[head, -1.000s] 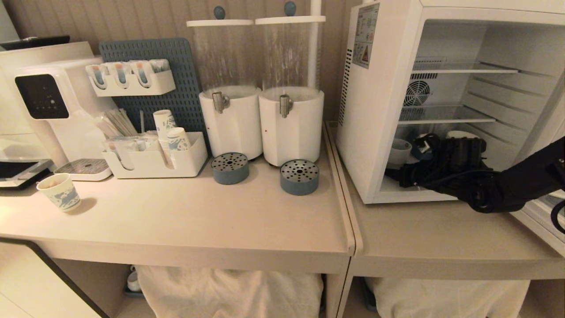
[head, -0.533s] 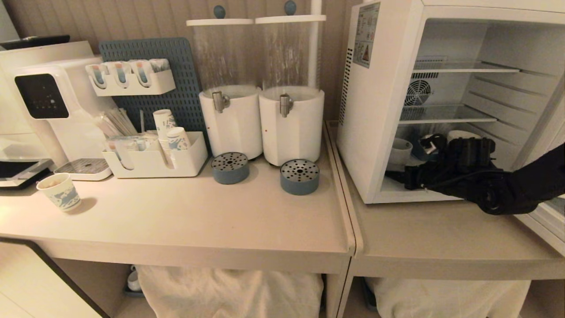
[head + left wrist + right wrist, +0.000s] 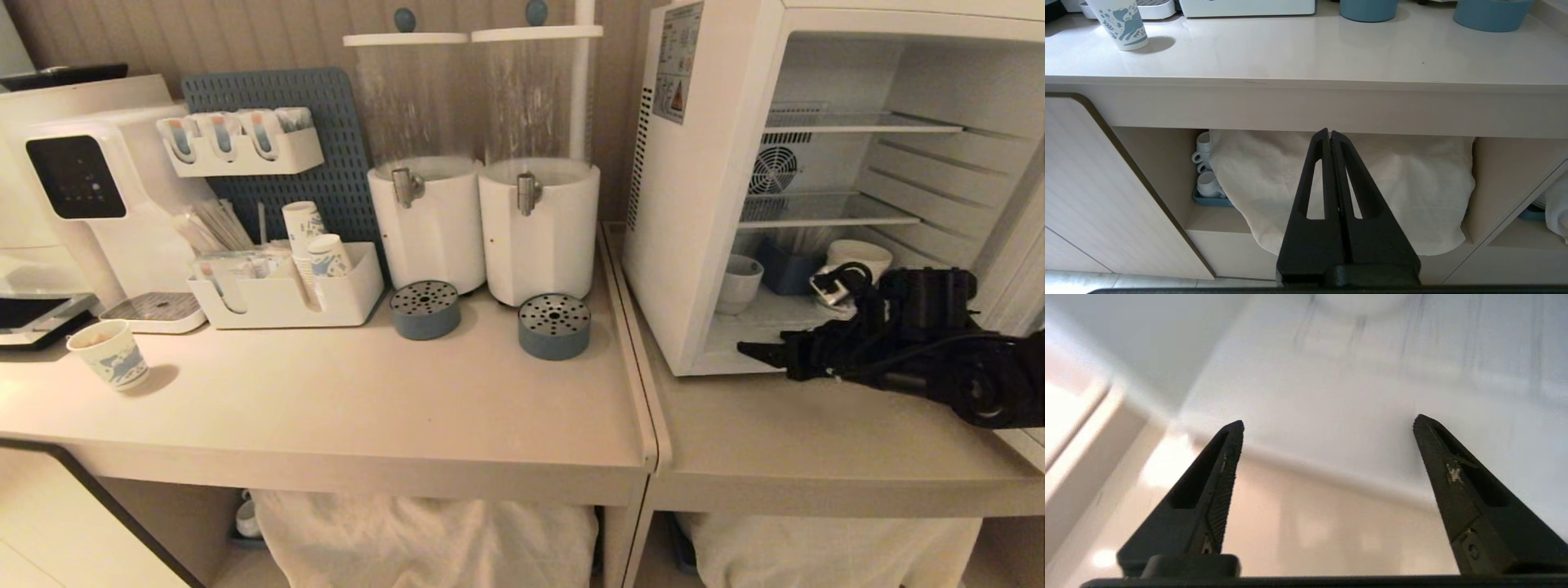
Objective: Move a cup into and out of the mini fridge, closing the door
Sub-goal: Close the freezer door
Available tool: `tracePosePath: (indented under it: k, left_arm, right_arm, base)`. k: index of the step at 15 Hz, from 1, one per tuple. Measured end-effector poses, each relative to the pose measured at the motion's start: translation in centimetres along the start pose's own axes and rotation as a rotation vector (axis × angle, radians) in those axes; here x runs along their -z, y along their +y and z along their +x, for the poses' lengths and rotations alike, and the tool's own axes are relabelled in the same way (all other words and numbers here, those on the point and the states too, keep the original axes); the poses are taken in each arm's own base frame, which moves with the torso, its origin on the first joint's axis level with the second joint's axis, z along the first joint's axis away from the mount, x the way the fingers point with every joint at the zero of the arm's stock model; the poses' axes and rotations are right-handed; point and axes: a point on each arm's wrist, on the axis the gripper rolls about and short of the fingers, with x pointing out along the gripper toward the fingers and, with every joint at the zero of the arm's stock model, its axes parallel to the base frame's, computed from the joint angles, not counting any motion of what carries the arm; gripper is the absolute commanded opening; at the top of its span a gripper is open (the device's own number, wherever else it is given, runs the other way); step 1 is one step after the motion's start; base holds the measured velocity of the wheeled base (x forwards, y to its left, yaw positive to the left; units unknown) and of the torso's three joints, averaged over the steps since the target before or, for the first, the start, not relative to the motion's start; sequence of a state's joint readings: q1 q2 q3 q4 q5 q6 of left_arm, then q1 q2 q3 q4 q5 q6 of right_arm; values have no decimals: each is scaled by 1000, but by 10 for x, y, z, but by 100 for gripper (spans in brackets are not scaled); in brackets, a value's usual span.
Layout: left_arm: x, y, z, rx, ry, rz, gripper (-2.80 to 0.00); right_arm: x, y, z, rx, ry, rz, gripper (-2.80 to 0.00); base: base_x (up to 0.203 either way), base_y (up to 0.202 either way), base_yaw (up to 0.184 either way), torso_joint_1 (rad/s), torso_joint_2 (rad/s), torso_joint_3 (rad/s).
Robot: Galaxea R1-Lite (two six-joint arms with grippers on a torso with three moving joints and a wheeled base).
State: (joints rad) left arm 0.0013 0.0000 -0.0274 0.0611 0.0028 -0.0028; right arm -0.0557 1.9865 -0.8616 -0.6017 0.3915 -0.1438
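The mini fridge stands on the right counter with its door swung open at the far right edge. On the fridge floor, near the left wall, sits the small white cup. My right gripper hovers just outside the fridge's front lip, open, pointing left, and apart from the cup. In the right wrist view the right gripper has nothing between its fingers; the cup's base shows at the top edge of that view. My left gripper is shut and empty, parked below the counter edge.
A blue box and a white bowl share the fridge floor. Two white drink dispensers with blue drip cups stand left of the fridge. A paper cup sits far left. Under the counter lie white cloths.
My right arm has drawn back out of the fridge toward the counter's front, and its fingers have spread wider. The cup stays on the fridge floor. The left arm has not moved.
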Motion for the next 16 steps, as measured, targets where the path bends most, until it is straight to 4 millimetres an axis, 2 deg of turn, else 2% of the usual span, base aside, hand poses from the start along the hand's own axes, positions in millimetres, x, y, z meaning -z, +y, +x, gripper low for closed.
tracePosePath:
  k: [1, 6, 10, 13, 16]
  left_arm:
    - [0, 0, 0, 0, 0, 0, -280]
    - [0, 0, 0, 0, 1, 0, -280]
    - [0, 0, 0, 0, 0, 0, -280]
    - [0, 0, 0, 0, 1, 0, -280]
    - [0, 0, 0, 1, 2, 4, -280]
  right_arm:
    - [1, 2, -12, 2, 0, -3, -280]
    - [0, 12, -83, 7, -75, -23, -280]
    - [-1, 32, -162, -8, -167, -48, -280]
    - [8, 51, -225, -23, -212, -51, -280]
    - [23, 68, -264, -45, -243, -53, -280]
  base:
    - [0, 0, 0, 0, 0, 0]
    - [0, 0, 0, 0, 0, 0]
    - [0, 0, 0, 0, 0, 0]
    - [0, 0, 0, 0, 0, 0]
    - [0, 0, 0, 0, 0, 0]
